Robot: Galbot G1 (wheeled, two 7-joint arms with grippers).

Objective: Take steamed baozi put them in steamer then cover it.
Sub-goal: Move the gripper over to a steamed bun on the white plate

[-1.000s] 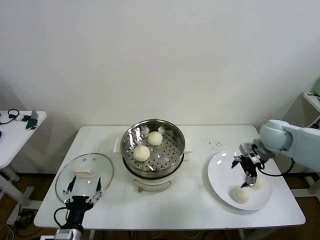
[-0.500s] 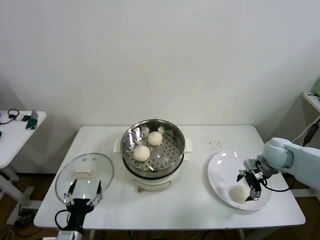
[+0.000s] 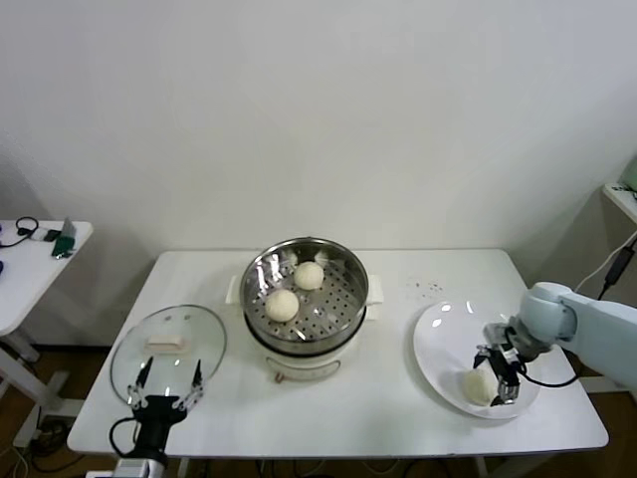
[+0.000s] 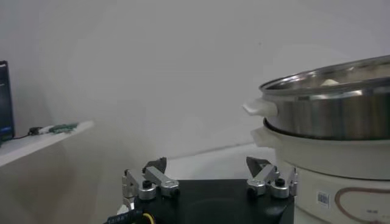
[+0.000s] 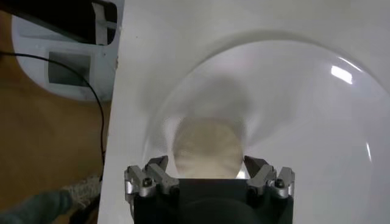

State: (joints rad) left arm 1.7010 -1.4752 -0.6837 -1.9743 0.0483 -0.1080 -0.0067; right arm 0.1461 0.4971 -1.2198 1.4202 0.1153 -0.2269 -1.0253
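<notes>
Two steamed baozi (image 3: 282,304) lie in the shiny steamer (image 3: 343,299) at the table's middle. Another baozi (image 3: 478,385) rests on the white plate (image 3: 443,344) at the right. My right gripper (image 3: 498,376) is low over that plate, open, its fingers on either side of this baozi (image 5: 207,146). In the right wrist view my right gripper (image 5: 206,165) shows the bun filling the gap between the fingertips. My left gripper (image 3: 164,383) waits open at the table's front left, beside the glass lid (image 3: 169,344). From the left wrist, the left gripper (image 4: 207,167) faces the wall, with the steamer (image 4: 329,109) off to the right.
The steamer sits on a white cooker base (image 3: 299,366) with side handles. The plate lies close to the table's front right edge (image 3: 557,438). A small side table (image 3: 30,259) with cables stands off to the left. A wall rises behind the table.
My right gripper has dropped toward the front of the plate and now straddles a baozi. The left arm has not moved.
</notes>
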